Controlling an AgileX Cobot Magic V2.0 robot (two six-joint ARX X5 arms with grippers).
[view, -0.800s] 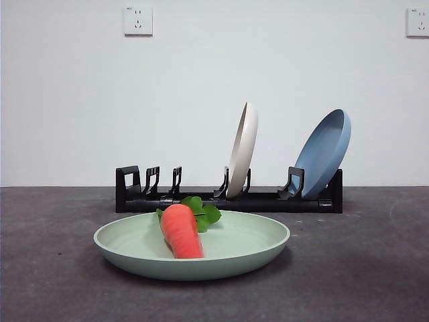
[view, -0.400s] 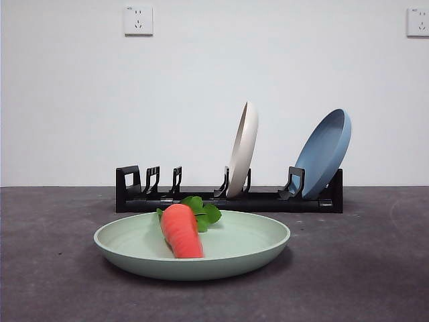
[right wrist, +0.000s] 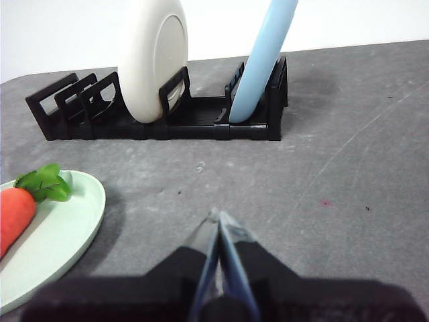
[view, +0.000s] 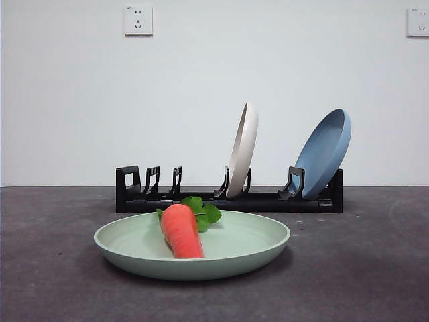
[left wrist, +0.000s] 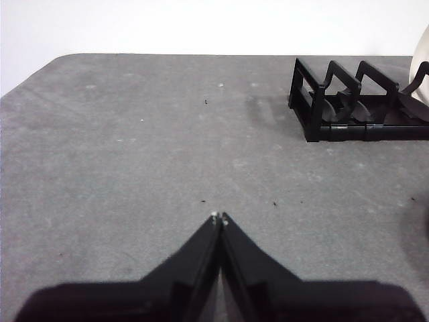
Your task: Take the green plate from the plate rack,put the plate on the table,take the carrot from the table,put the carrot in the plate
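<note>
The green plate (view: 241, 249) lies flat on the table (view: 362, 268) in front of the plate rack (view: 268, 200). The carrot (view: 181, 230) lies in the plate, its green leaves toward the rack. In the right wrist view the plate's edge (right wrist: 70, 225) and the carrot (right wrist: 15, 211) show beside my right gripper (right wrist: 217, 216), which is shut and empty over bare table. My left gripper (left wrist: 218, 217) is shut and empty over bare table, apart from the rack's empty end (left wrist: 348, 107). Neither arm shows in the front view.
A cream-white plate (view: 242, 149) and a light blue plate (view: 325, 153) stand upright in the rack; both also show in the right wrist view, cream (right wrist: 153, 59) and blue (right wrist: 265, 57). Two wall sockets (view: 138, 21) are on the white wall behind.
</note>
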